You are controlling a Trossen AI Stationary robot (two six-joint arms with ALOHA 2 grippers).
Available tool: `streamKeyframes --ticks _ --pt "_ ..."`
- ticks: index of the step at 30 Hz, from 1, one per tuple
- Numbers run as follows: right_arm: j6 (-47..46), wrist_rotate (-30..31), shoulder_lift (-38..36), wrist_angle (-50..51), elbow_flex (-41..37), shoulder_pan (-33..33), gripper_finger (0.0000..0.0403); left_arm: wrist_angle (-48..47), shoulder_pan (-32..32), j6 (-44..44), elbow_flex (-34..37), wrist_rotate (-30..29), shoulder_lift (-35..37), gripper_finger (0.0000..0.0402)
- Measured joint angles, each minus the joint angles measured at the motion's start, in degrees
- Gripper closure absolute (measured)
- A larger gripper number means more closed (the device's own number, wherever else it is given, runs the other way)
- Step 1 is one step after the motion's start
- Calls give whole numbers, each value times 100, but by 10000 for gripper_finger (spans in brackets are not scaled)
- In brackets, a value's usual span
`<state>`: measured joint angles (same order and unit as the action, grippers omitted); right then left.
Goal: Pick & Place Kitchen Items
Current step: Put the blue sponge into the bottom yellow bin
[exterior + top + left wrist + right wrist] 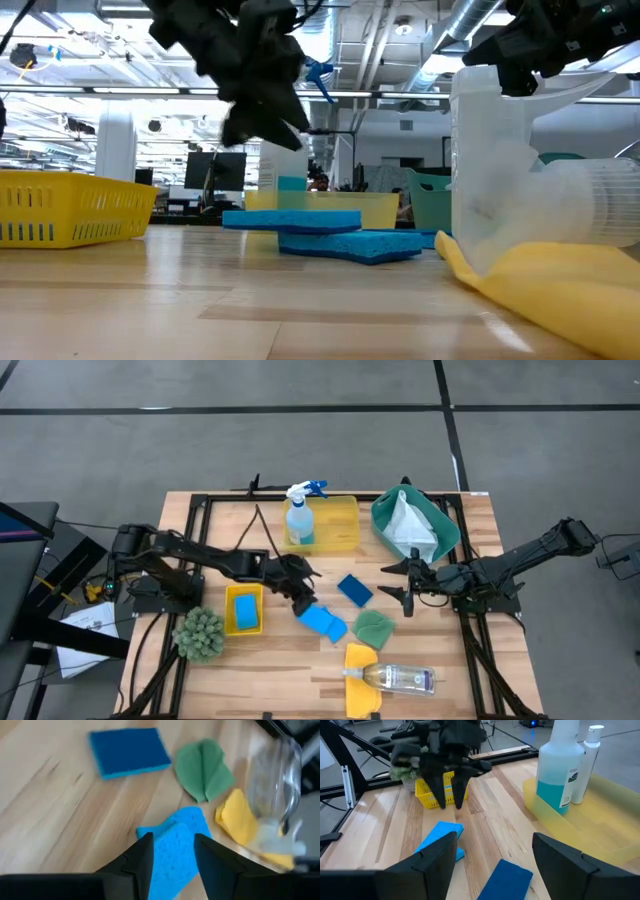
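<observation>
Blue sponges (pixel 322 622) under spread left claw (pixel 300 603), clear bottle (pixel 520 180) cropped, right claw (pixel 408 582) spread.

Two light blue sponges (pixel 322 621) are lying overlapped flat on the table, a darker blue sponge (pixel 354 590) just beyond; a green cloth (pixel 374 628) is sitting beside them, and a clear bottle (pixel 400 679) is lying on a yellow cloth (pixel 361 663)

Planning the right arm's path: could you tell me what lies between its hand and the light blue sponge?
The dark blue sponge, seen from above.
</observation>
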<state>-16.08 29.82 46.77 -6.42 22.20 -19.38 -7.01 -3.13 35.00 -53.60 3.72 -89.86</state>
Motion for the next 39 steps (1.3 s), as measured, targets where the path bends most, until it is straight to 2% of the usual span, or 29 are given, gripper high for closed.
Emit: streamKeyframes --ticks 6,14,19,28,34,39 --pt "-2 0 1 -6 0 0 153 104 -173 1586 387 -442 526 255" --pt "-2 2 1 -81 0 0 153 1906 -644 3661 1125 -761 574 254" --pt "0 2 1 -157 1 0 153 2613 -972 4051 1237 -1187 433 254" --pt "-2 1 0 -377 1 -55 153 4075 -1451 4103 1227 -2602 228 254" --pt "-44 2 1 -433 0 -52 153 4029 -1981 5132 1235 -3892 -32 269" --pt "-44 2 10 -430 0 -50 153 4126 -2373 5960 1017 -4620 -565 294"
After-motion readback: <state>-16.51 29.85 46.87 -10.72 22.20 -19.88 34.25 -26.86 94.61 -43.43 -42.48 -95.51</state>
